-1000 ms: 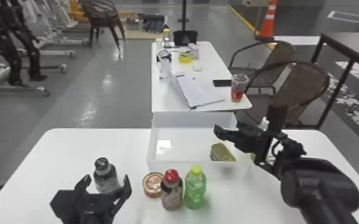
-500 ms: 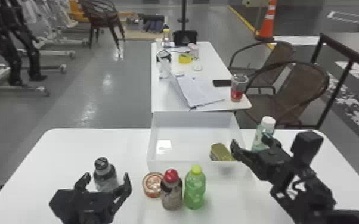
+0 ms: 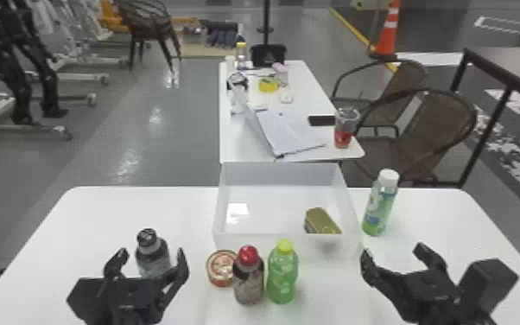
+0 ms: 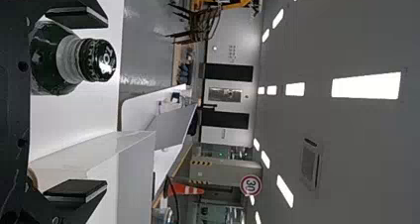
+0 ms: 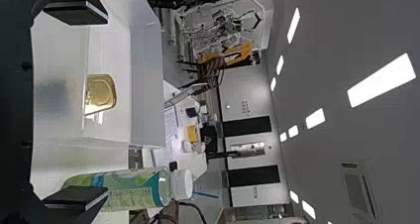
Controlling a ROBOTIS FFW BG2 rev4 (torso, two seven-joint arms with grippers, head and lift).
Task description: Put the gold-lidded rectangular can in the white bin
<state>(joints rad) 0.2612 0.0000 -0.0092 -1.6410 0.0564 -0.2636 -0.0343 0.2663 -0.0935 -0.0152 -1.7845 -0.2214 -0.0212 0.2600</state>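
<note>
I have one gold-lidded rectangular can [image 3: 321,221] to account for, and it sits inside the one white bin [image 3: 280,168], in the near right part, close behind the front wall. Both of my grippers are in front of me over the near table [image 3: 86,216]. The two fingers of my left gripper [image 3: 151,257] are spread apart, with one black-capped bottle [image 3: 153,255] just beyond them, showing between the tips. The two fingers of my right gripper [image 3: 393,254] are apart as well, near the bin's front right corner.

I count four bottles on this table, all upright. Besides the black-capped one at the left, one red-capped bottle [image 3: 248,276] and one yellow-capped green bottle [image 3: 283,276] stand side by side in front of the bin. The fourth, one white-capped bottle [image 3: 381,205], stands beside the bin's right wall. One round tin [image 3: 220,268] rests on the left of the red-capped bottle.

Past the bin I see one far table [image 3: 235,138] bearing one binder [image 3: 289,132] with white pages, one cup [image 3: 345,127] with red at its base, and one yellow roll [image 3: 267,85]. Two brown chairs [image 3: 427,129] stand to its right, and farther back is one orange cone [image 3: 388,32].
</note>
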